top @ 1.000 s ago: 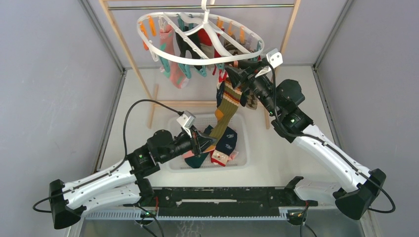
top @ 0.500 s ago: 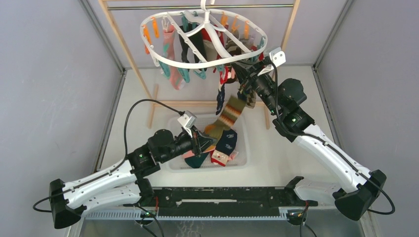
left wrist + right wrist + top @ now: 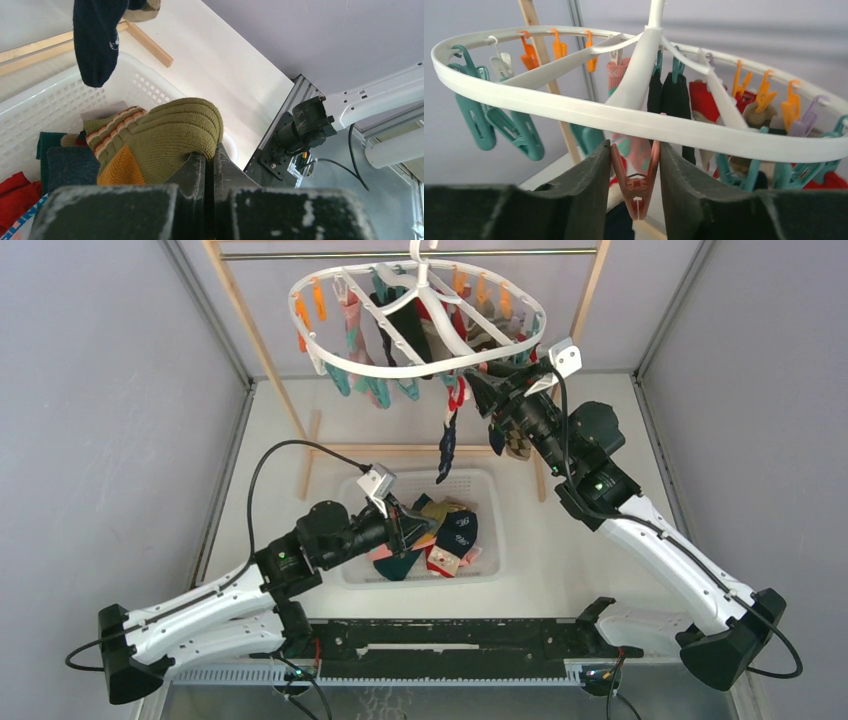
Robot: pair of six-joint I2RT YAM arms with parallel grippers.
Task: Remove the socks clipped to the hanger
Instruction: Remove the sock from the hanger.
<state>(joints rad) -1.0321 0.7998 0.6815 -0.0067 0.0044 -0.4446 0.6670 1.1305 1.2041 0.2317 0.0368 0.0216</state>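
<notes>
Left wrist view shows the left gripper [image 3: 210,156] closed tight on a woolly green sock [image 3: 165,132] with stripes, over the white holey basket [image 3: 145,85]. Up high, the right gripper [image 3: 635,167] squeezes a pink plastic clip [image 3: 638,190] under the smooth white oval hanger [image 3: 574,107]. Soft socks [image 3: 669,95] hang from its clips.

The hanger [image 3: 574,107] is smooth white plastic with a soft sheen; its teal clips [image 3: 519,132] and the salmon clip [image 3: 636,187] are glossy plastic. The olive sock [image 3: 170,135] is matt ribbed knit cloth. The basket [image 3: 145,82] is perforated white plastic. The rack [image 3: 255,340] is bare pale wood. The right claw [image 3: 634,150] has dull, dark, faintly grainy fingers [image 3: 579,195]. The desk [image 3: 530,560] is smooth, matt white.
</notes>
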